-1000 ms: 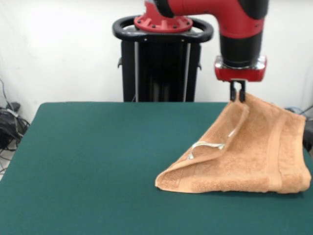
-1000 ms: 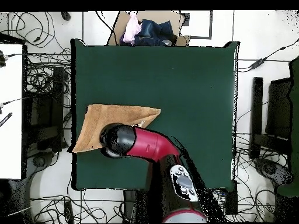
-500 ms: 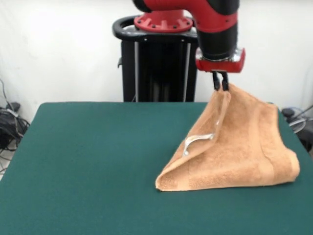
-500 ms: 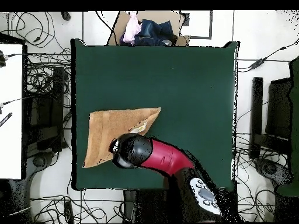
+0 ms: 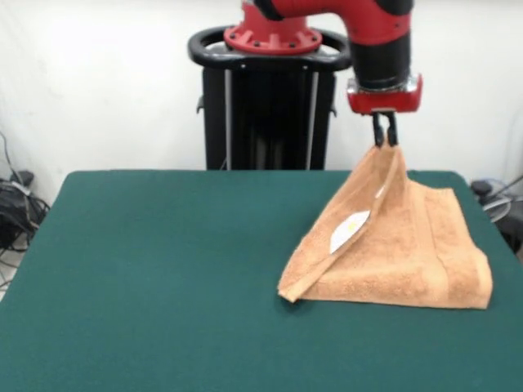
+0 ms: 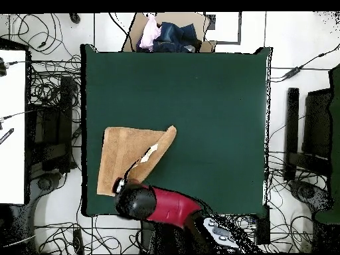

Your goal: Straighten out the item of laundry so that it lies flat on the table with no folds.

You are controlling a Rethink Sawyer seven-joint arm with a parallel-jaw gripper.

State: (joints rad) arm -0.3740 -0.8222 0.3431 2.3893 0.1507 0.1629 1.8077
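While your gripper (image 5: 385, 144) pinches the towel (image 5: 409, 245) corner aloft, its white label (image 5: 349, 231) shows — no writing legible — above the table (image 5: 147, 278).

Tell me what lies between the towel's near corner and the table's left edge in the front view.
Nothing: in the front view, bare green table runs from the towel to that edge.
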